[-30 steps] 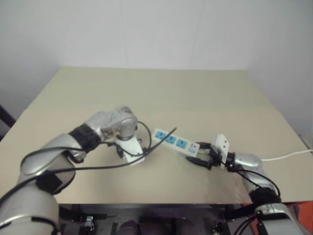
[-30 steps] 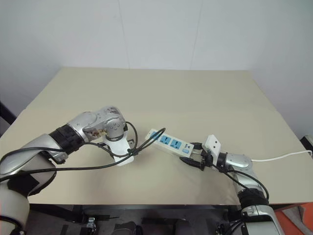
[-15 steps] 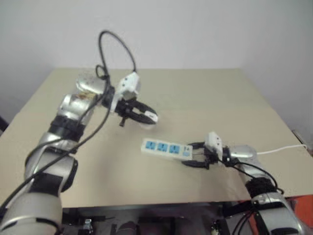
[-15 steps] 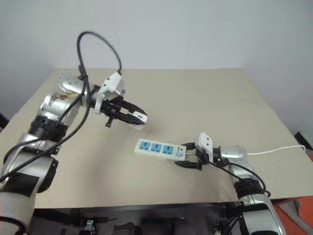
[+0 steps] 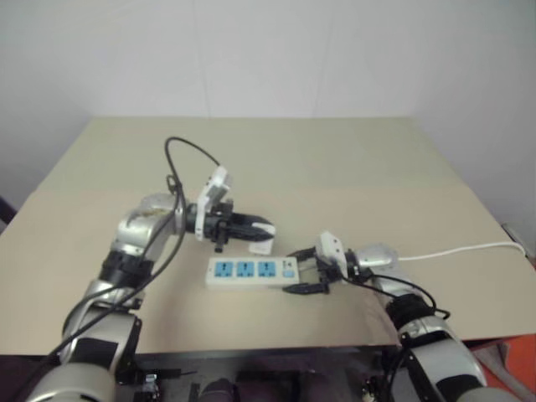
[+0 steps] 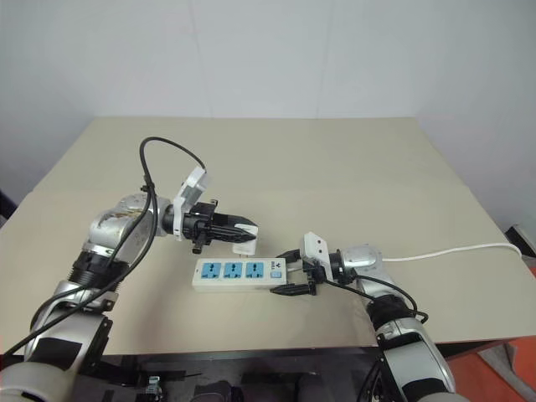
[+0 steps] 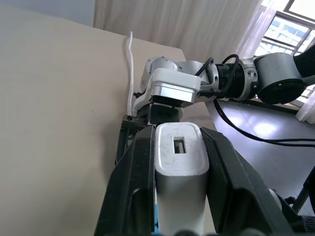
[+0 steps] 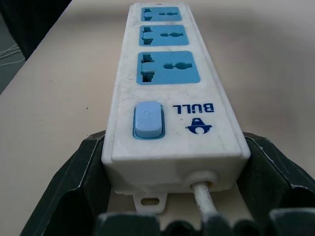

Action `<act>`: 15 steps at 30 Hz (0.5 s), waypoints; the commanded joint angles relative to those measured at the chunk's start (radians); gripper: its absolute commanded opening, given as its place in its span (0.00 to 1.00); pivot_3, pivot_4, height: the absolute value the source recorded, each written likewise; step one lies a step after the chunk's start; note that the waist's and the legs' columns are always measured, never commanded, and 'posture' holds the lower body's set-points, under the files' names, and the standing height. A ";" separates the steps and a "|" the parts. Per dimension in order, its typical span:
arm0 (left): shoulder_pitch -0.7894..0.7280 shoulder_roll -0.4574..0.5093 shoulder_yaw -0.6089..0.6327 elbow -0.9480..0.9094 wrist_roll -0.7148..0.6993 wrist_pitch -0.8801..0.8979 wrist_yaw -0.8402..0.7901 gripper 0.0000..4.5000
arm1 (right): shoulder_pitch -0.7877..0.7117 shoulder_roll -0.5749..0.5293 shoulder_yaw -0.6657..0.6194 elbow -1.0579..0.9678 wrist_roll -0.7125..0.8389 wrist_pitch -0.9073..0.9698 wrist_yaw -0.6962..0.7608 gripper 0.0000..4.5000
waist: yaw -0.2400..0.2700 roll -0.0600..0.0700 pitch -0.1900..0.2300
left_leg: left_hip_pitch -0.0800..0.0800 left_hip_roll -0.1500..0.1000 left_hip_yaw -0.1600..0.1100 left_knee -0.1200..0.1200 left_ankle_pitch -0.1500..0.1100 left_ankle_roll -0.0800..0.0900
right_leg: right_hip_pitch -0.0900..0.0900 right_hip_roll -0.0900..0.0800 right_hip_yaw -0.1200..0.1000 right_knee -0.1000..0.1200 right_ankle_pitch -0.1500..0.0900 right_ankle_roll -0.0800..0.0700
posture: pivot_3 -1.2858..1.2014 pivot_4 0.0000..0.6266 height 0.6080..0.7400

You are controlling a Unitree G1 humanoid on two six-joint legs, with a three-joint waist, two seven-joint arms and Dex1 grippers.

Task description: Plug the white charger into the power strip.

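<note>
Beige table (image 5: 352,167) carries the strip (image 5: 251,271); my right gripper (image 5: 303,270) straddles its switch end. From the left wrist I see the charger's (image 7: 179,162) port, clenched in the left gripper (image 5: 261,228), lower than half a second ago.

left end effector (image 6: 243,224): raised, level, fingers clamped | right end effector (image 6: 287,270): low, fingers spread

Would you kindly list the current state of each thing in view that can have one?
white charger: clamped between the left gripper's fingers, held above the table, not plugged in.
power strip: flat on the table, all three sockets empty, switch end between the right gripper's fingers.
left gripper: shut on the charger.
right gripper: fingers spread around the strip's switch end.
</note>
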 commanded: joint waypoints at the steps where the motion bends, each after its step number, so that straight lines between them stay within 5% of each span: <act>1: 0.031 -0.018 0.044 -0.003 -0.015 -0.067 -0.028 0.23 | 0.019 0.006 0.015 0.012 -0.020 -0.019 -0.001 0.76 | 0.000 0.000 0.000 | 0.000 0.000 0.000 0.000 0.000 0.000 | 0.000 0.000 0.000 0.000 0.000 0.000 | 0.52 0.24 1.00; 15: 0.099 -0.071 0.052 0.088 0.007 -0.157 -0.055 0.23 | 0.028 0.012 0.025 0.052 -0.048 -0.054 -0.021 0.76 | -0.001 0.000 -0.001 | 0.003 0.000 0.000 -0.001 0.000 0.000 | 0.003 0.000 0.000 0.000 0.000 0.000 | 0.52 0.24 1.00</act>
